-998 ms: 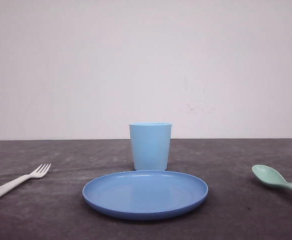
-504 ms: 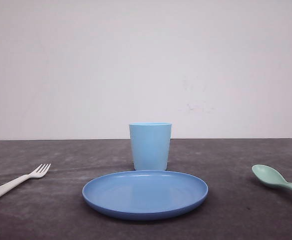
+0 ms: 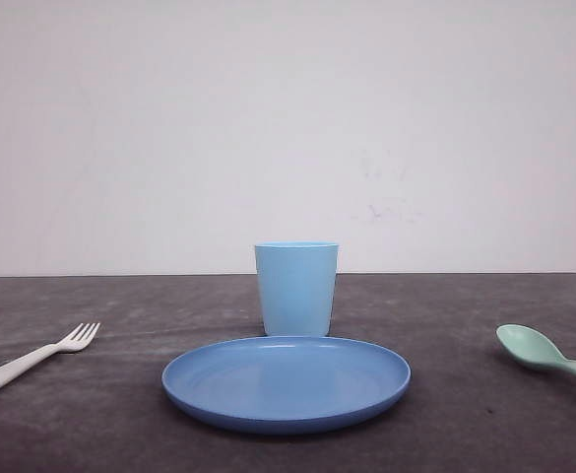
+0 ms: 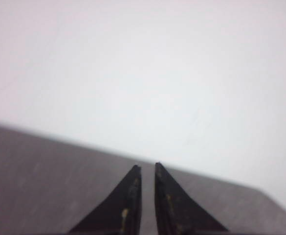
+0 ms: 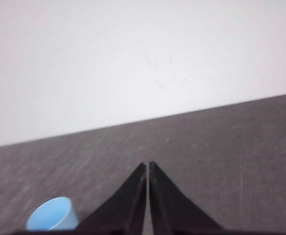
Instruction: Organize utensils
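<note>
The left gripper (image 4: 147, 169) shows in its wrist view as two dark tapering fingers with only a thin slit between their tips, closed or very nearly so, with nothing between them. The right gripper (image 5: 147, 165) looks much the same: its black fingers meet along a hairline gap and hold nothing. Both wrist pictures are soft and blurred, so whether the tips actually touch is hard to judge.

In the front view the fork (image 3: 33, 359) lies flat on the table (image 3: 120, 424) at the far left, well apart from the plate (image 3: 287, 382). It is small, white, smooth plastic, with four tines pointing up and to the right; its handle is cut off by the picture's edge. The spoon (image 3: 546, 357) lies at the far right, pale mint green, its oval bowl toward the plate and its handle cut off at the right edge.

The plate is round, blue and shallow with a raised rim. The light blue cup (image 3: 296, 288) stands upright just behind it, its base hidden by the plate's far rim. The table is dark grey and mottled, against a plain white wall (image 3: 288, 128). The cup's open mouth (image 5: 53, 215) also shows in the right wrist view, partly cut off.
</note>
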Available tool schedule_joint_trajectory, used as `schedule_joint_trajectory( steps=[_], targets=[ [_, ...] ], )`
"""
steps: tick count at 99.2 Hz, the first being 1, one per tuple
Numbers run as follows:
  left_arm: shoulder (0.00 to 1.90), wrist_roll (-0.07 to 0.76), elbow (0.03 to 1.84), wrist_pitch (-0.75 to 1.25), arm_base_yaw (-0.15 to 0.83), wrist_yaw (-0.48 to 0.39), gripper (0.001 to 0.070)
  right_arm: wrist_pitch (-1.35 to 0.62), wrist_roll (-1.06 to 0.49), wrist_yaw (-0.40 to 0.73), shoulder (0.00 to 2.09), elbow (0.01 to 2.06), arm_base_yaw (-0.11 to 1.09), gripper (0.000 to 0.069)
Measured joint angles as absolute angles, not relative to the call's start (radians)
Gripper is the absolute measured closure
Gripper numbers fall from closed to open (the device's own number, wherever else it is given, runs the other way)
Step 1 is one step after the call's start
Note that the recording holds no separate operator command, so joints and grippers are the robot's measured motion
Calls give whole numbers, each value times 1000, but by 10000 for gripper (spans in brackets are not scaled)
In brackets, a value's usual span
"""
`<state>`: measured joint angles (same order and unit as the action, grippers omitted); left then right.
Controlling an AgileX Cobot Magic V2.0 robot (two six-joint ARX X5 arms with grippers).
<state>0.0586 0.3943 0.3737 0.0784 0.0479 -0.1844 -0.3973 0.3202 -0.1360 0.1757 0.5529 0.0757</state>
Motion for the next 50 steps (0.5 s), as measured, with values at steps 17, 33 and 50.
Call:
schedule_joint_trajectory(
  steps=[17,33,50],
  targets=[
    [201,355,616,275,48,-216,684,-563,284,-139,323,770,76,681],
    [368,245,813,421,48,-216,684,-664,231,-139,462,878,76,681],
    [552,149,859,520,48,-207,684,-748,184,-138,609,883,76,681]
  ],
)
